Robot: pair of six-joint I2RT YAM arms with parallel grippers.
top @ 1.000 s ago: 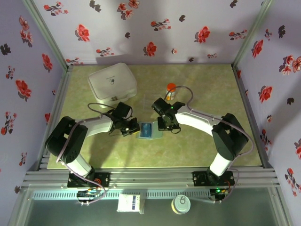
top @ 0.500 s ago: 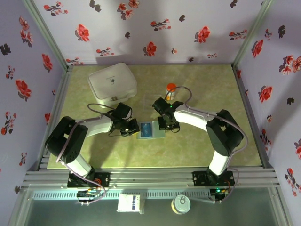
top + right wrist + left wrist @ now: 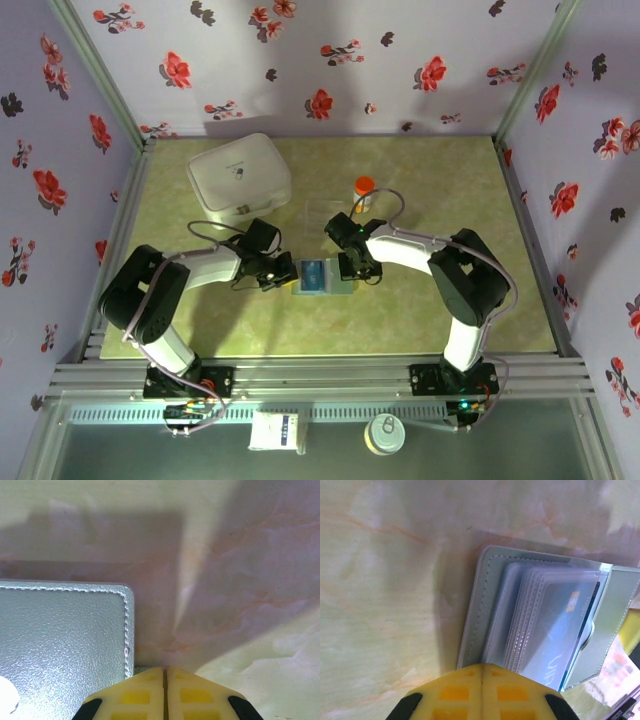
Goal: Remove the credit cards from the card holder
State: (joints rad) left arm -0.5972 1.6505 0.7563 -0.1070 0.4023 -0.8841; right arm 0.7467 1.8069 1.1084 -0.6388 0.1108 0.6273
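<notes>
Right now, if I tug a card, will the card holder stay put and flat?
Probably not: the card holder looks like thin stitched soft panels, so it may flex. It seems light on the smooth table, so likely slides unless pinned. The clear sleeves may grip the blue card.

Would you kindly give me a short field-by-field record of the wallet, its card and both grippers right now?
slate grey-blue soft card holder: lying open on the green marbled table
blue plastic card: inside the clear sleeves
left gripper: shut, tips at the card holder's edge
right gripper: shut, tips beside the card holder's corner
progress: card not yet out
</notes>
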